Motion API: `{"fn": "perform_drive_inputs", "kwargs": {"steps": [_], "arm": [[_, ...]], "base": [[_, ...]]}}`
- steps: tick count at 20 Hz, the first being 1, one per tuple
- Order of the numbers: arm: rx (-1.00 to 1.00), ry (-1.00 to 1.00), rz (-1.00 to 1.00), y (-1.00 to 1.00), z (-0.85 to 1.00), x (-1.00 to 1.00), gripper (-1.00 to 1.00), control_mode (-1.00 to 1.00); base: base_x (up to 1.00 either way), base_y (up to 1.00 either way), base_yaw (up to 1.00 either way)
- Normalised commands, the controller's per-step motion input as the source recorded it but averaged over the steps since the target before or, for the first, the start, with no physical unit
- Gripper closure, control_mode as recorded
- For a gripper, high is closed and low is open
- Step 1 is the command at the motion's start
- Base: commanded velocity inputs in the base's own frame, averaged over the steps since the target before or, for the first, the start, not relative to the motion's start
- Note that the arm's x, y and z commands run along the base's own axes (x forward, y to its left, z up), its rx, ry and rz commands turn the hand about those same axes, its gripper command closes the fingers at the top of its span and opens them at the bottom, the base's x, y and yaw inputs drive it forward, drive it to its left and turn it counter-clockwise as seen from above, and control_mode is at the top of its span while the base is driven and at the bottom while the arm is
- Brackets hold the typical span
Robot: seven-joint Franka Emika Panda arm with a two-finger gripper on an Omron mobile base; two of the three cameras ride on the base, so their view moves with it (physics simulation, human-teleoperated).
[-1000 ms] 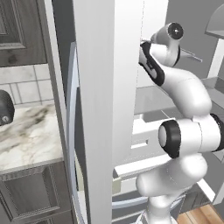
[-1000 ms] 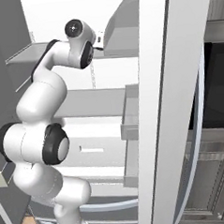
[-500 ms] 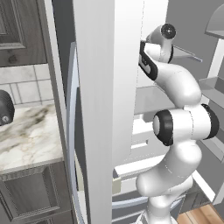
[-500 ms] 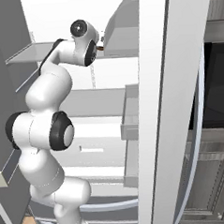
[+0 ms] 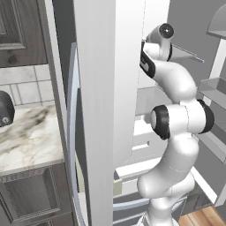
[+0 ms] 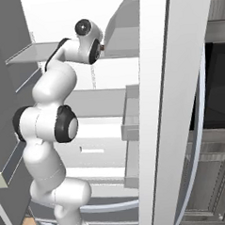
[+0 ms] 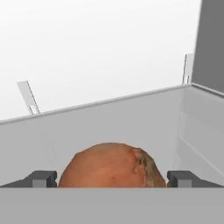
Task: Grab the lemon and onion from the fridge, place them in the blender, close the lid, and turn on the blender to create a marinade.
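Observation:
The onion (image 7: 109,166), orange-brown with a rough papery patch, lies on a light grey shelf (image 7: 131,118) of the fridge (image 6: 108,91). In the hand view it sits right between my fingertips (image 7: 41,178). My gripper (image 7: 112,180) is open, one tip on each side of the onion, with a small gap to each. The arm (image 6: 61,84) reaches up into the fridge's upper shelf level, and its wrist (image 5: 159,39) goes in behind the white door (image 5: 101,110). The lemon and the lid are out of view.
The shelf ends at the fridge's white back wall (image 7: 100,48) and a grey side wall (image 7: 212,43). White drawers (image 6: 97,148) sit below the arm. A marble counter (image 5: 26,137) at the left carries the blender's rounded black base (image 5: 4,115), cut off by the frame edge.
The arm has stretched up and further into the fridge. Its elbow has risen and swung toward the door, and the wrist has gone deeper over the shelf. The jaws stayed open.

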Motion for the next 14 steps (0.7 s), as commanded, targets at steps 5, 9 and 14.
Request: {"fn": "perform_drive_inputs", "kwargs": {"steps": [5, 9, 14], "arm": [[0.00, 0.06, -0.07, -0.09, -0.12, 0.11, 1.00, -1.00], [0.00, 0.13, -0.07, -0.01, -0.27, 0.00, 1.00, -1.00], [0.00, 0.04, 0.00, 0.00, -0.08, 0.00, 1.00, -1.00]], "base": [[0.00, 0.00, 0.00], [0.00, 0.00, 0.00], [0.00, 0.00, 0.00]]}}
